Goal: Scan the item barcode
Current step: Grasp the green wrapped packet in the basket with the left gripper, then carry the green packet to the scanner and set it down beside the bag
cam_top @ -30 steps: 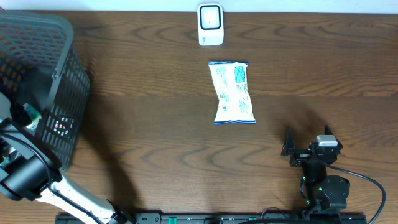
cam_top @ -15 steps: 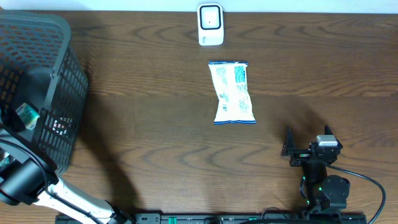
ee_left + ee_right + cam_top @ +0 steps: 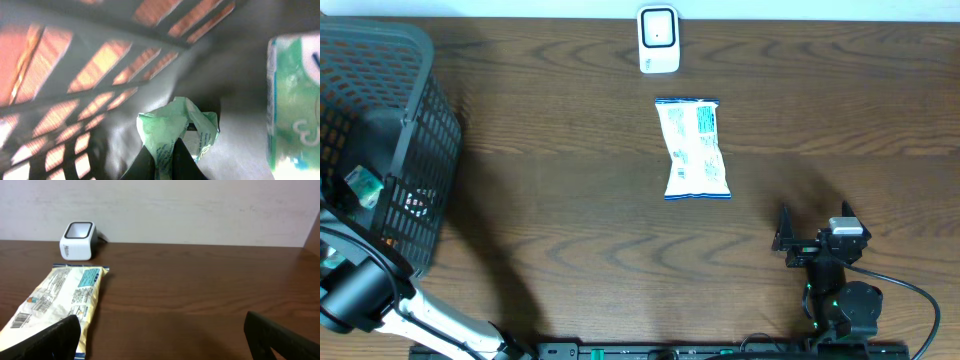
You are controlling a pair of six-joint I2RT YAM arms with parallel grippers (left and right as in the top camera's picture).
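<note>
Inside the black mesh basket (image 3: 390,70), my left gripper (image 3: 162,143) is shut on a crumpled green packet (image 3: 176,117), pinching its lower edge between both fingers. From overhead another pack shows as a green patch (image 3: 362,186) through the basket's open top. No barcode on the held packet faces the camera. The white barcode scanner (image 3: 658,40) stands at the table's far edge, and the right wrist view has it at upper left (image 3: 77,240). My right gripper (image 3: 815,216) rests open at the front right, with nothing between its fingers (image 3: 162,340).
A white and blue snack bag (image 3: 695,150) lies flat mid-table below the scanner, its printed barcode side up (image 3: 55,302). A second green-and-white pack (image 3: 295,100) lies in the basket to the right of the held packet. The basket's mesh wall (image 3: 100,55) is close behind.
My left gripper's jaws have closed onto the green packet inside the basket, and the arm has shifted slightly there. The right arm and the snack bag have not moved.
</note>
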